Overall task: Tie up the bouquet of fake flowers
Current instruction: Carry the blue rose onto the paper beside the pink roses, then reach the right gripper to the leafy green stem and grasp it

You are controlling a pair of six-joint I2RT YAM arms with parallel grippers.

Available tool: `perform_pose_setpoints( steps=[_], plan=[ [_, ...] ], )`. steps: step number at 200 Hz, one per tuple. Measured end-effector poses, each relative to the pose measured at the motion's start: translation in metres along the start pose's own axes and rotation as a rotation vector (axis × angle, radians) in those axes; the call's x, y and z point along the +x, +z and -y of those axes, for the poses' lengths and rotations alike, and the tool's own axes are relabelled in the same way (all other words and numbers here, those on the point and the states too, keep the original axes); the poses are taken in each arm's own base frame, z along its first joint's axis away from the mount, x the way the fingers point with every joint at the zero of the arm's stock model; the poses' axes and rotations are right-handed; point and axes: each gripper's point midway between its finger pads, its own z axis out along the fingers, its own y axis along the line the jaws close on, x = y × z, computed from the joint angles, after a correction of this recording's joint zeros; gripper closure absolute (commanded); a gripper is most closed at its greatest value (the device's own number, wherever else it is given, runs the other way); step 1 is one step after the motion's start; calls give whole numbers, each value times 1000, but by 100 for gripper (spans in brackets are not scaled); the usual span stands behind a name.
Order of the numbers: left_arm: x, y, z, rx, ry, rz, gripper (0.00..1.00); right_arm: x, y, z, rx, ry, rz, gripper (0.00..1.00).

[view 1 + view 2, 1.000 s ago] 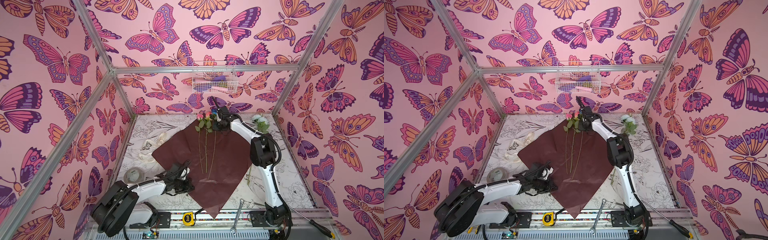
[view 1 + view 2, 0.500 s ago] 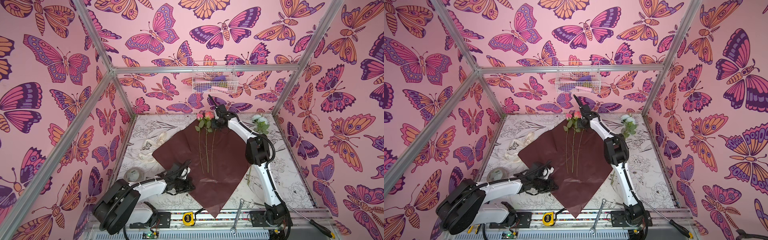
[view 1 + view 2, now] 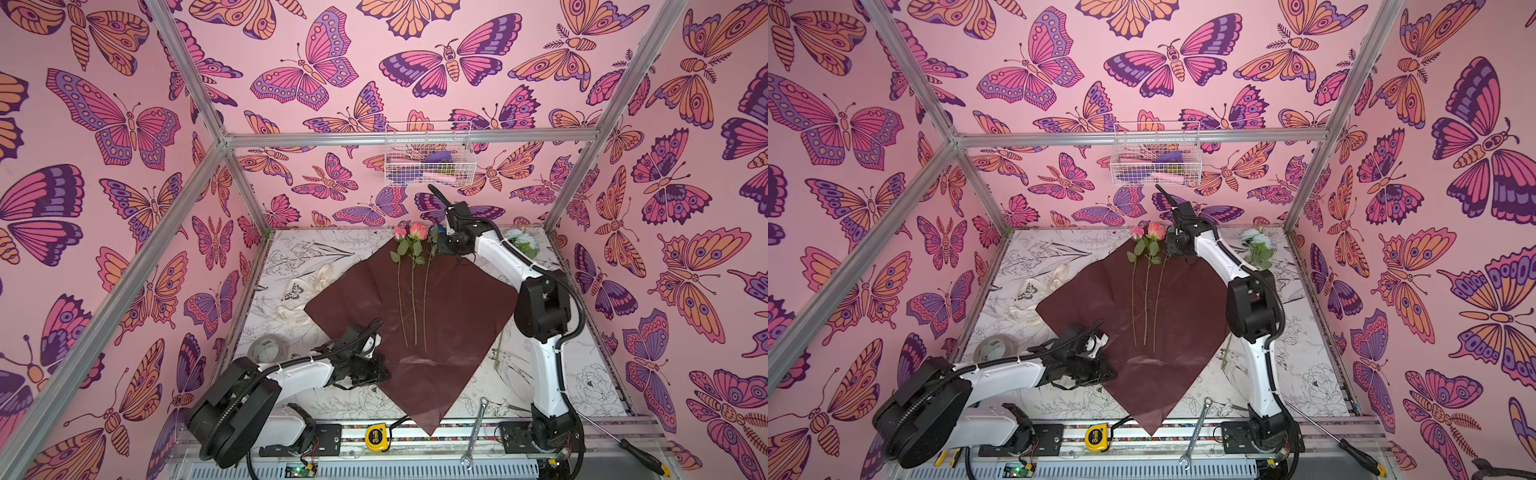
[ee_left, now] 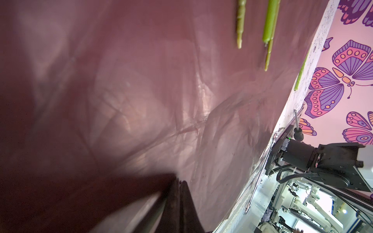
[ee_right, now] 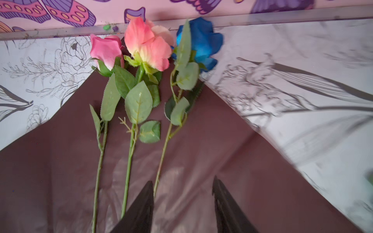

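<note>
Both top views: wire basket (image 3: 390,168) on the back wall held purple and pink items, too small to identify. Bouquet of fake flowers (image 3: 417,231) lay loose, three stems side by side on wrapping paper (image 3: 457,316) mid-bench, heads at the paper's back corner. Pale flower (image 3: 519,241) sat off the paper near the bench's back right corner. Left gripper (image 3: 376,370) was at the paper's front left edge, right gripper (image 3: 446,246) beside the heads. Left wrist: fingers (image 4: 178,201) were together over the paper; couldn't tell if paper was pinched. Right wrist: jaws apart, empty, over the paper. Pink rose (image 5: 105,50), peach rose (image 5: 147,44), blue rose (image 5: 203,40) lay in a row; the blue one's stem ran just beside one finger.
</note>
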Motion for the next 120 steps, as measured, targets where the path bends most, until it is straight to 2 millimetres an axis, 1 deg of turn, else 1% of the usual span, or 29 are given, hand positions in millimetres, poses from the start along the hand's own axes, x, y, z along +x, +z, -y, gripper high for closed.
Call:
perform_pose_setpoints(
  steps=[14, 27, 35, 44, 55, 58, 72, 87, 100, 120],
  plan=[
    [0, 0, 0, 0, 0, 0, 100, 1, -26, 14, 16, 32, 15, 52],
    [0, 0, 0, 0, 0, 0, 100, 4, -47, 36, 38, 79, 24, 52],
    [0, 0, 0, -1, 0, 0, 100, 7, -58, 54, 59, 113, 25, 52],
    [0, 0, 0, 0, 0, 0, 100, 13, -69, 80, 90, 158, 24, 52],
    [0, 0, 0, 0, 0, 0, 100, 22, -77, 107, 128, 199, 15, 52],
    [0, 0, 0, -1, 0, 0, 100, 25, -80, 117, 145, 214, 13, 51],
    [0, 0, 0, 0, 0, 0, 100, 38, -87, 152, 201, 266, -5, 51],
    [0, 0, 0, 0, 0, 0, 100, 54, -89, 181, 253, 312, -39, 51],
    [0, 0, 0, 0, 0, 0, 100, 64, -89, 199, 287, 338, -68, 51],
    [0, 0, 0, 0, 0, 0, 100, 73, -86, 216, 318, 362, -100, 46]
  ],
)
